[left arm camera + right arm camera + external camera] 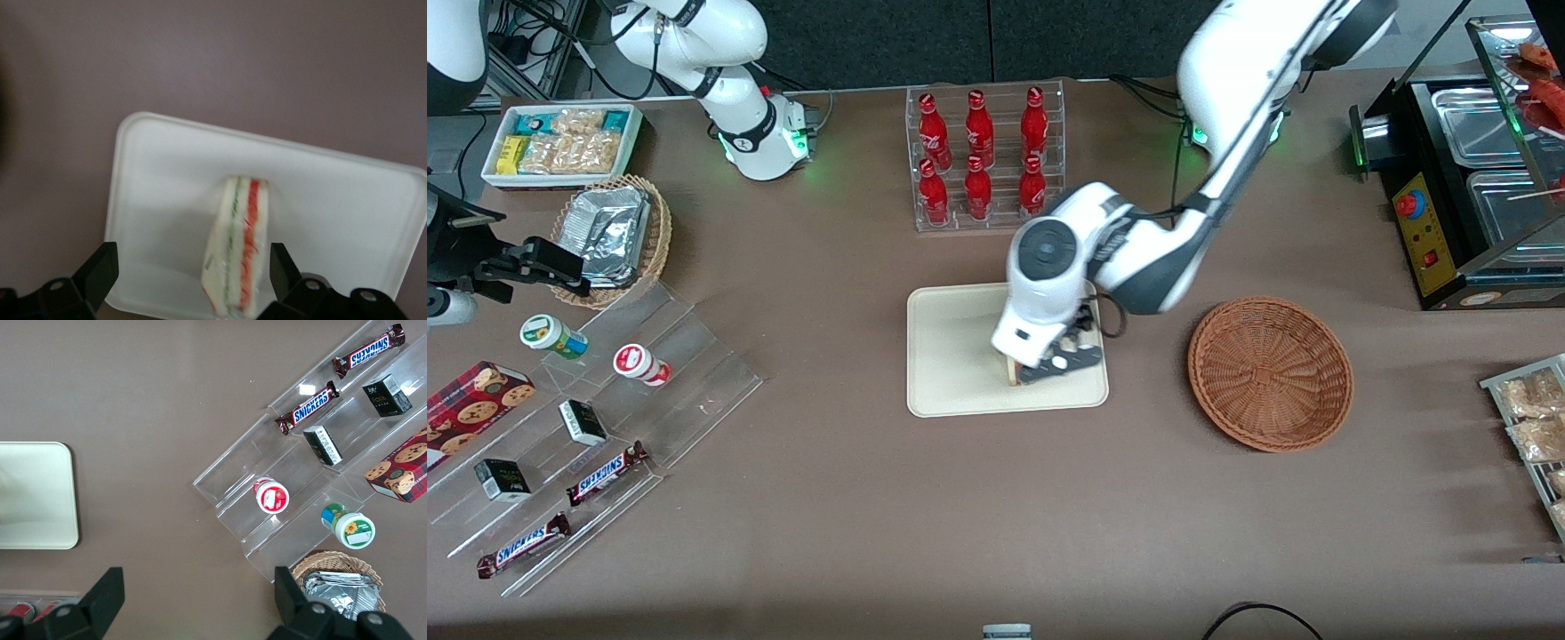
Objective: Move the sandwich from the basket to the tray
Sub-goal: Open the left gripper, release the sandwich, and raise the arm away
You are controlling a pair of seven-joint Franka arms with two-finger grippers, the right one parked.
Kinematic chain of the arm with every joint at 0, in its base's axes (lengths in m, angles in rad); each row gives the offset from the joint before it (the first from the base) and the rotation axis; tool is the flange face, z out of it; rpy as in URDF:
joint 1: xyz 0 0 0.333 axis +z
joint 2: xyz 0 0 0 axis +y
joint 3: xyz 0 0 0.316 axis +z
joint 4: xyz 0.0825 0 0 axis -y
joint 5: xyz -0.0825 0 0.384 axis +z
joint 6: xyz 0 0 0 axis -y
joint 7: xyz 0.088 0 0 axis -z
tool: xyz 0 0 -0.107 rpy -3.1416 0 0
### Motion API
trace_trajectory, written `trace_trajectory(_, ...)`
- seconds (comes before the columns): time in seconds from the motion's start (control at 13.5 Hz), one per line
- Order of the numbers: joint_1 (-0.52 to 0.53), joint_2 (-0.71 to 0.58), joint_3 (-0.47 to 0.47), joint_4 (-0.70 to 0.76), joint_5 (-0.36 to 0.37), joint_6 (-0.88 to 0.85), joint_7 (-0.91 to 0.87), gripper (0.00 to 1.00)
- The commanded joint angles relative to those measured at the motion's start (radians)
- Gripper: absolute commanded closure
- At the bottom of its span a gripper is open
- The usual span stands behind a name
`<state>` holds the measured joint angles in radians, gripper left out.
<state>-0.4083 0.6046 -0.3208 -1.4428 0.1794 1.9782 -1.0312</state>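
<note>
Fingers (100,270) of the gripper (190,277) stand wide apart, gripping nothing; between them the sandwich (240,250) balances on edge on the tray (160,167) and may topple if brushed.

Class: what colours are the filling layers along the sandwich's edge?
Green and red-orange stripes between pale bread on the sandwich, clearest in the left wrist view.

Left arm (1227,133): glossy white shells, dark grey joint bands, round dark grey cap on the wrist housing; green status light at base; gripper (1060,360) over the tray, black fingers (100,270), apparently bare plastic.
</note>
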Motion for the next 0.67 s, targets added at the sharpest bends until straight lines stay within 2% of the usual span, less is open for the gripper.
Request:
trace_trajectory(0.0, 0.069, -0.029, -0.003, -0.011, -0.023, -0.022, 0.040, 0.00)
trace_trajectory(0.3, 0.173, -0.058, -0.004, -0.013, -0.027, -0.087, 0.153, 0.00)
trace_trajectory(0.59, 0.317, -0.167, -0.004, -0.062, -0.090, -0.219, 0.418, 0.00)
